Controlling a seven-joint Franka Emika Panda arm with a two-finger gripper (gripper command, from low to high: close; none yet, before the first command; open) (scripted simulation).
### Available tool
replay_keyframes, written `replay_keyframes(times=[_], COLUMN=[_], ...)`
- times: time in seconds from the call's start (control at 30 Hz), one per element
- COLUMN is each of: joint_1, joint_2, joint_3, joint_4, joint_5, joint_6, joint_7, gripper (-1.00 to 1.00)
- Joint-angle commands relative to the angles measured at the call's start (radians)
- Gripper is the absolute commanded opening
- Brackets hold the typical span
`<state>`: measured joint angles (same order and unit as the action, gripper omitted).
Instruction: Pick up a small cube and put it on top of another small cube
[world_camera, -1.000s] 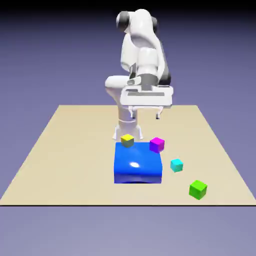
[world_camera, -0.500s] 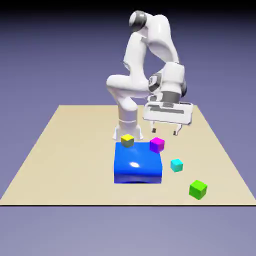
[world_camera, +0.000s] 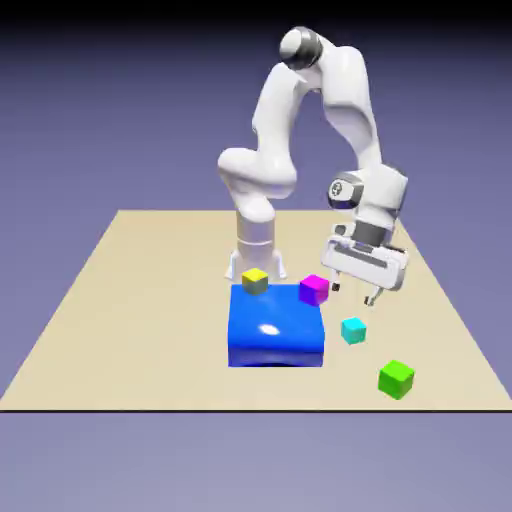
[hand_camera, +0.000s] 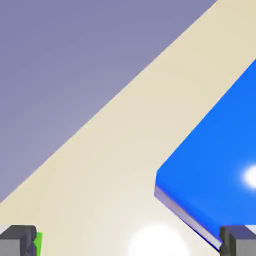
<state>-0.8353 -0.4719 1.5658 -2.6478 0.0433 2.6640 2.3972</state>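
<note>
The small cyan cube (world_camera: 353, 330) rests on the tan table (world_camera: 140, 300), just right of the big blue block (world_camera: 276, 326). My gripper (world_camera: 353, 294) hangs open a little above and behind it, with nothing between the fingers. In the hand view the gripper (hand_camera: 128, 242) shows its two grey tips far apart at the bottom edge; the blue block (hand_camera: 220, 165) fills the right side and a sliver of the green cube (hand_camera: 38, 240) peeks beside the left tip. The cyan cube is out of sight there.
A magenta cube (world_camera: 314, 289) sits at the blue block's far right corner, close to my gripper. A yellow cube (world_camera: 255, 281) stands at the block's far left corner. A green cube (world_camera: 396, 378) lies near the table's front right.
The arm has swung toward the exterior view's right and lowered, bringing the gripper from above the blue block's back edge down near the cyan cube. No cube has moved.
</note>
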Motion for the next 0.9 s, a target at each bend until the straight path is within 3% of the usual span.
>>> replay_keyframes(times=[0.0,0.4,0.77,0.8,0.87], joint_1=[-0.02,-0.255,-0.542,-0.542,-0.506], joint_2=[0.002,0.03,-0.116,-0.116,-0.098], joint_3=[0.036,0.471,0.764,0.764,0.728], joint_4=[0.004,0.049,0.059,0.059,0.058], joint_5=[0.001,0.013,0.123,0.123,0.11], joint_6=[-0.009,-0.112,0.072,0.072,0.049], joint_7=[0.038,0.498,0.437,0.437,0.445], gripper=[0.0,0.0,0.0,-1.0,-1.0])
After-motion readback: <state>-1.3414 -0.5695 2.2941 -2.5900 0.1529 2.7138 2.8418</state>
